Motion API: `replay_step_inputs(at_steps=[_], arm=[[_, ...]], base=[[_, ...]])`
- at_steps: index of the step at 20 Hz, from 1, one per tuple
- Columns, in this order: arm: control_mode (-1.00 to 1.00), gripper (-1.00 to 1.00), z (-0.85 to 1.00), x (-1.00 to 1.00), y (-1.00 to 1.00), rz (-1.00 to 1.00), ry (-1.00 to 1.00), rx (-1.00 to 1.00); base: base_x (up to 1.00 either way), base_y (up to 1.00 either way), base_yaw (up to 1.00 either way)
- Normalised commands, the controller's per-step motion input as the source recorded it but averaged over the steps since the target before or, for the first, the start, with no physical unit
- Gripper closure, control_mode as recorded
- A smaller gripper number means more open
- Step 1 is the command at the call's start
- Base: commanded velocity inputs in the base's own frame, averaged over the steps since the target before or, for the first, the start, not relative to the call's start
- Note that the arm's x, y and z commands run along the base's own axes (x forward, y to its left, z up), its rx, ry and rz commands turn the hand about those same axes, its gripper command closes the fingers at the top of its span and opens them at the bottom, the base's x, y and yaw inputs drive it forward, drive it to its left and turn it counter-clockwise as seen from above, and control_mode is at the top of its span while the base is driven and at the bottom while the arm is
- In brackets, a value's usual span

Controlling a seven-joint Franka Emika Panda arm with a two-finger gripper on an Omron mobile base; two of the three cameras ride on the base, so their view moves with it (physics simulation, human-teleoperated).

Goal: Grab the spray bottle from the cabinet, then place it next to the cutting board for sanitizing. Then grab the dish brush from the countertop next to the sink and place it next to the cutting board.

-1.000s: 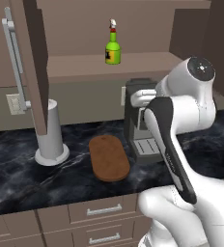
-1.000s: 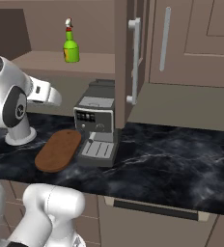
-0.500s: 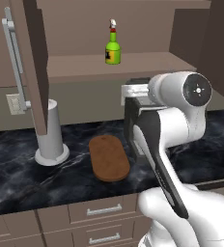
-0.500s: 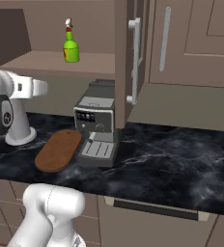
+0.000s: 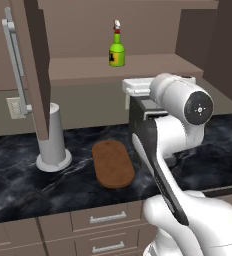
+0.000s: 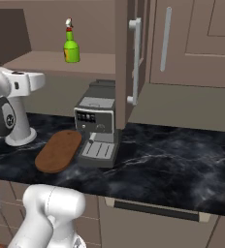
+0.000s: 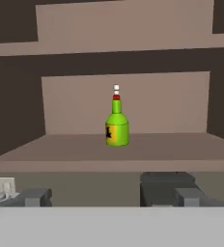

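Lettering on the spray bottle (image 7: 117, 124) sits on a yellow label, black but too small to read; it may be a brand mark. That lime-green bottle stands upright on the bare shelf of the open cabinet (image 5: 30, 75), well apart from the tool (image 7: 97, 197), whose dark tips stand spread wide with nothing between them. Below, the cutting board (image 5: 112, 163) lies flat on the black worktop (image 6: 182, 160) beside a coffee machine (image 6: 98, 123).

Label lettering on spray bottle (image 7: 117, 123) too small to be read. Coffee machine (image 5: 138, 107) largely hidden behind the arm in left base view. Cabinet (image 5: 33, 70) door cut off at top edge. Gripper fingertips (image 7: 34, 197) barely seen above the bottom band.
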Motion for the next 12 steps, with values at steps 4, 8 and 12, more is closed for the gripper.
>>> replay_step_inputs(at_steps=[4, 8, 12], arm=[[-1.00, -1.00, 0.19, 0.17, 0.00, 0.00, -0.21, 0.00], [-1.00, -1.00, 0.32, 0.03, 0.01, 0.00, -0.18, 0.00], [-1.00, -1.00, 0.14, 0.20, 0.05, 0.00, -0.02, 0.00]], base=[[0.00, 0.00, 0.00], [0.00, 0.00, 0.00], [0.00, 0.00, 0.00]])
